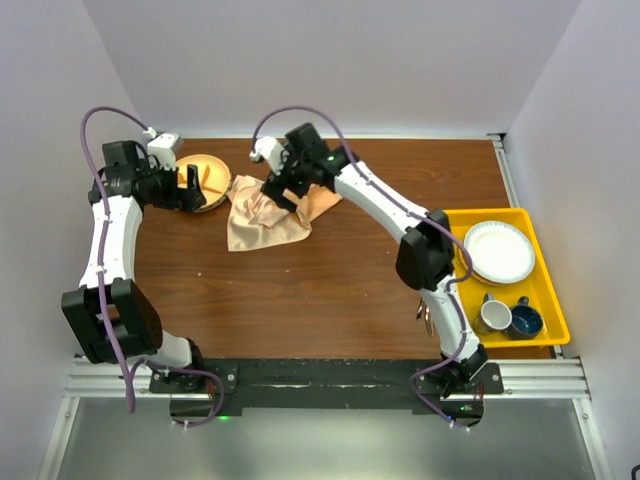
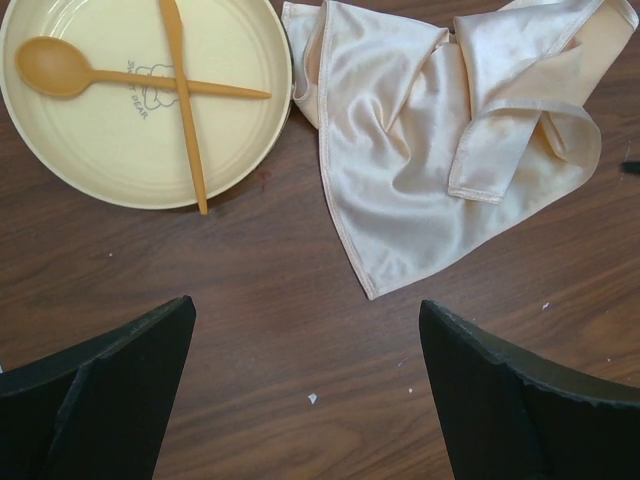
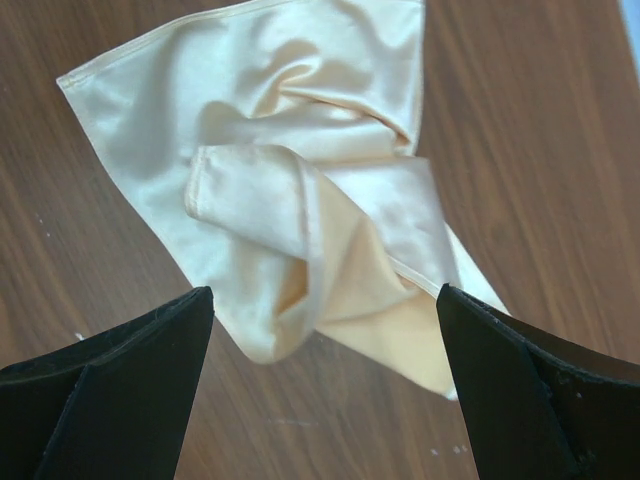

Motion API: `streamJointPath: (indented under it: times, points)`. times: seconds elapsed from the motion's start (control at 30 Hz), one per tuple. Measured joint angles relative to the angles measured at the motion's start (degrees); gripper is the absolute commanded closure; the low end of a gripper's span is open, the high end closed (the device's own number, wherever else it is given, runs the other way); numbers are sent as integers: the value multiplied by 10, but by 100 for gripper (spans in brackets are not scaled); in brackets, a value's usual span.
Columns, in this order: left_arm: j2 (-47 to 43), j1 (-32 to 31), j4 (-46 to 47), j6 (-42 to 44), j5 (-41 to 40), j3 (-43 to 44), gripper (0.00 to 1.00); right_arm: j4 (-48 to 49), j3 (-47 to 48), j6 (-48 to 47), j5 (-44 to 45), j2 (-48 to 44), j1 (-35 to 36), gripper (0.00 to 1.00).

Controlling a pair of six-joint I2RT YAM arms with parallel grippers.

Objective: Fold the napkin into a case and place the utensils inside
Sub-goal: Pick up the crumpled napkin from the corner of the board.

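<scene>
Pinch napkin, crumpled on desk just beside plate, at hemmed corner — thin, limp, prob. slick satin, v. light — w/ left fingers & right fingers both spread, empty.

A robotics lab test cell is indicated. A dark brown wood-grain table is enclosed by plain pale partition walls. A white-and-black left robot arm and its right twin are bolted to an aluminium rail. Crockery is kept in a yellow plastic tray.
</scene>
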Motion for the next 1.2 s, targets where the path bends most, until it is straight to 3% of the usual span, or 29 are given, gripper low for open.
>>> streamJointPath:
  times: [0.1,0.3,0.43,0.63,0.77,1.07,1.2]
  points:
    - [-6,0,1,0,2,-3,0,6,13,-2,21,35,22,3]
    - [-19,0,-3,1,1,-25,0,19,20,-10,55,74,30,34]
    - [-19,0,-4,2,0,-30,0,39,17,-16,94,81,28,100]
    - [-19,0,-4,8,6,-32,0,45,6,-16,129,75,26,100]
    - [-16,0,-4,31,23,-32,1,29,-75,-3,127,14,21,100]
    - [-1,-4,-35,119,70,-36,27,5,-334,74,46,-244,-71,100]
    - [-8,-24,-38,186,97,-80,30,-5,-442,109,23,-273,-98,80]
